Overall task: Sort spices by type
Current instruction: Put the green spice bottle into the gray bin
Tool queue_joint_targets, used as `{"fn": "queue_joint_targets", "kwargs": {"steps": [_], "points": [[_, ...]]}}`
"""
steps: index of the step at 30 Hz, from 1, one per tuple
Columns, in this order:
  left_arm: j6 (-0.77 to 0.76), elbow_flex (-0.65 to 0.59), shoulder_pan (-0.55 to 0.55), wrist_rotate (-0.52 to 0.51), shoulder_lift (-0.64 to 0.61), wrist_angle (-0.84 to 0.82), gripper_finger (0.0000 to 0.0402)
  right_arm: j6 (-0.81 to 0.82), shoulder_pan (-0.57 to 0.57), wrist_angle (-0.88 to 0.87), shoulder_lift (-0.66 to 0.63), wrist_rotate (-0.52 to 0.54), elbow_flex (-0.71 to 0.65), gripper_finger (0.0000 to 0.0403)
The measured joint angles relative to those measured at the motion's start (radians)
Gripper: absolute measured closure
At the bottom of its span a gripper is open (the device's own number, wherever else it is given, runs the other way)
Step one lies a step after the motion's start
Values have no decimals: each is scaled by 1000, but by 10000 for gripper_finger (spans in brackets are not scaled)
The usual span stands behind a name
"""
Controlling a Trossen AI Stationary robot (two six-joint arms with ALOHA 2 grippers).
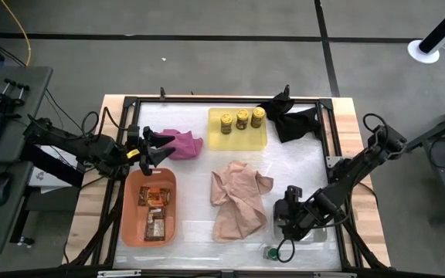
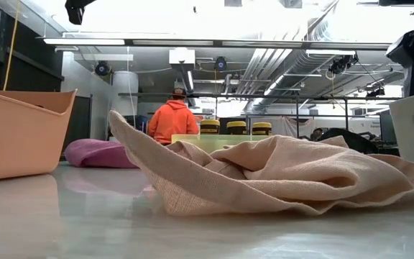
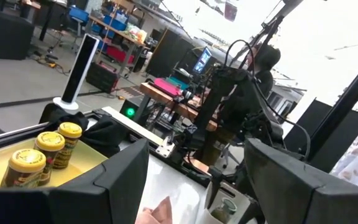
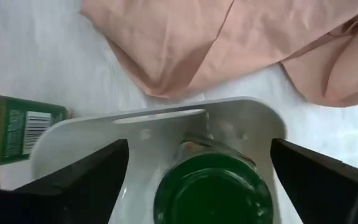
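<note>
Right wrist: green-lidded jar, clear tray

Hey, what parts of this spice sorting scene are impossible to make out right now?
- Clear tray: high view, covered by the right tool.
- Green-lidded jar label: right wrist view, only the lid faces the camera.
- Packets text: high view, too small.
- Lying jar: right wrist view, cut by the edge.

Glossy green jar lid, woven tan cloth

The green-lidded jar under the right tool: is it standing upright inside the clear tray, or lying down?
Upright, inside the clear tray. The right wrist view looks straight down on the green-lidded jar, showing its round lid, between the open fingers of the right tool.
</note>
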Motion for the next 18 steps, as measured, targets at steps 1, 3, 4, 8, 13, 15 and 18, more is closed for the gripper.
{"fn": "queue_joint_targets", "kwargs": {"steps": [1,3,4,8,13,15,18], "points": [[1,0,0,0,0,0,151,4,0,-13,0,-7,10,14],[15,0,0,0,0,-1,151,4,0,-55,0,-14,41,12],[25,0,0,0,0,-1,151,3,0,-83,0,-15,63,14],[36,0,0,1,-4,-2,151,-24,0,-223,0,-14,177,26],[69,0,0,21,-25,-6,151,9,-1,-308,0,30,332,38],[72,0,0,23,-38,-11,151,65,-9,-258,0,50,376,39],[72,0,0,25,-52,-25,151,138,-30,-136,18,33,413,39]]}}
